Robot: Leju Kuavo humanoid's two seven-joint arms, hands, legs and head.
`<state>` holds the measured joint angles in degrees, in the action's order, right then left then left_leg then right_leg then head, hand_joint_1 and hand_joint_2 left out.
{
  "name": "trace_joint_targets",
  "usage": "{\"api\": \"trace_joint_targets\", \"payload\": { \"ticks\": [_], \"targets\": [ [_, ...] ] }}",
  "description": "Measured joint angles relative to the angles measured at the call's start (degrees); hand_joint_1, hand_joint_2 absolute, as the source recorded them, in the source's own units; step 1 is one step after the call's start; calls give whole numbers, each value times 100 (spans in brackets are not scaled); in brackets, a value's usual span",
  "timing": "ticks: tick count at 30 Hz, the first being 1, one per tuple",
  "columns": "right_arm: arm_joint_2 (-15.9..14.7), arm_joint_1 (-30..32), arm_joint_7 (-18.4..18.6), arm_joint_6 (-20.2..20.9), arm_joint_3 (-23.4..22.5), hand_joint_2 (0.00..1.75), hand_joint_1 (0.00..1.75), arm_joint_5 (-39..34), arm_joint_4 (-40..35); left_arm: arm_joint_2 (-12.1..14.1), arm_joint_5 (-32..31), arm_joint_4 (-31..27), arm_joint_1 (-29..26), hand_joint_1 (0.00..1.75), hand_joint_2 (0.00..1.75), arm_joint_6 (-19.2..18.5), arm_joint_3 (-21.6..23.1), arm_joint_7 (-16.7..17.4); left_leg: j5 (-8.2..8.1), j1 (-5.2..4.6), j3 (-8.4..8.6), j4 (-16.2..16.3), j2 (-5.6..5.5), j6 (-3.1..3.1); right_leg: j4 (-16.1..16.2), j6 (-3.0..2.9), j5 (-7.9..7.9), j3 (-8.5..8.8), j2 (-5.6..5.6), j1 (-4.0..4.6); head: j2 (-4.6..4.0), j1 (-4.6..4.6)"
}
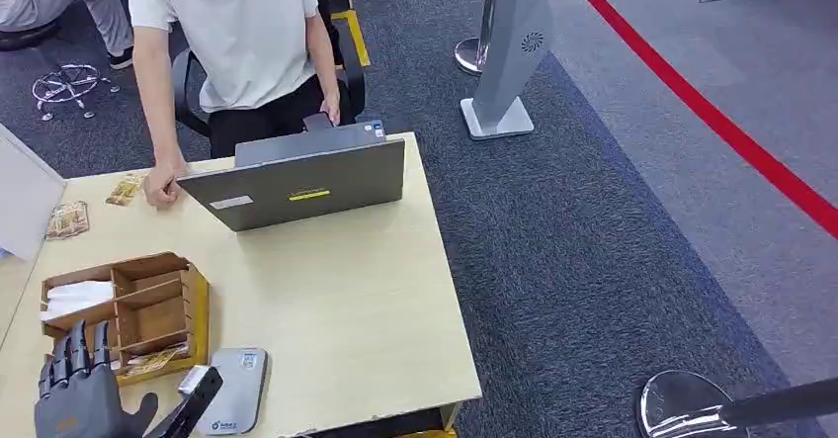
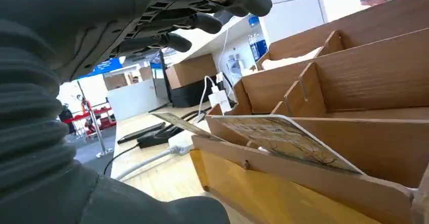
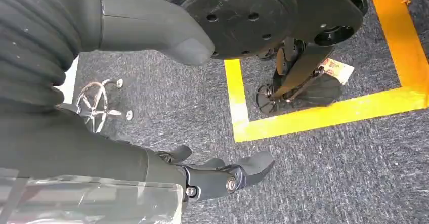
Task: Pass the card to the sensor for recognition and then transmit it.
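A wooden divider box [image 1: 194, 309] stands on the table's near left part. Patterned cards [image 1: 153, 361] lean in its front compartment, and the left wrist view shows one card [image 2: 283, 139] close up against the box's front wall [image 2: 324, 183]. A flat grey sensor pad [image 1: 235, 387] lies just right of the box at the table's near edge. My left hand [image 1: 84, 384] hovers at the near left corner beside the box, fingers [image 2: 202, 21] spread and holding nothing. My right hand [image 3: 167, 168] hangs over the carpet, its fingers [image 3: 238, 173] loosely extended and empty.
A person stands behind the table, one hand [image 1: 161, 187] resting on it beside an open grey laptop [image 1: 301, 183]. Two loose cards [image 1: 67, 219] lie at the far left. A dark bar-shaped object [image 1: 193, 403] lies against the sensor pad. Stanchion bases [image 1: 682, 403] stand on the carpet to the right.
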<state>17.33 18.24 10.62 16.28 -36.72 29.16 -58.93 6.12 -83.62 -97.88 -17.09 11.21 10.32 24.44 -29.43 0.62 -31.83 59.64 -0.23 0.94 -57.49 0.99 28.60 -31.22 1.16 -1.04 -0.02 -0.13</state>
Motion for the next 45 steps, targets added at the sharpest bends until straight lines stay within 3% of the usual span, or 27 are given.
{"api": "trace_joint_targets", "payload": {
  "ticks": [29,30,31,45],
  "targets": [
    [0,3,-11,79,-2,175,0,37,-20,-68,-157,4,164,0,175,-13,-61,-251,0,0,1,0,0,0,0,0,0,-1,0,1,0,0],
    [0,3,-11,79,-2,175,0,37,-20,-74,-157,4,164,31,175,-15,-76,-256,0,0,1,0,0,0,0,0,0,-1,0,1,0,0],
    [0,3,-11,81,-2,175,0,37,-20,-79,-157,4,164,175,175,-17,-87,-260,0,0,1,0,0,0,0,0,0,-1,0,1,0,0],
    [0,-7,-39,118,-2,175,0,122,-20,-83,168,94,245,175,175,-350,-129,-426,0,0,1,0,0,0,0,0,0,-1,0,1,0,0]
  ]
}}
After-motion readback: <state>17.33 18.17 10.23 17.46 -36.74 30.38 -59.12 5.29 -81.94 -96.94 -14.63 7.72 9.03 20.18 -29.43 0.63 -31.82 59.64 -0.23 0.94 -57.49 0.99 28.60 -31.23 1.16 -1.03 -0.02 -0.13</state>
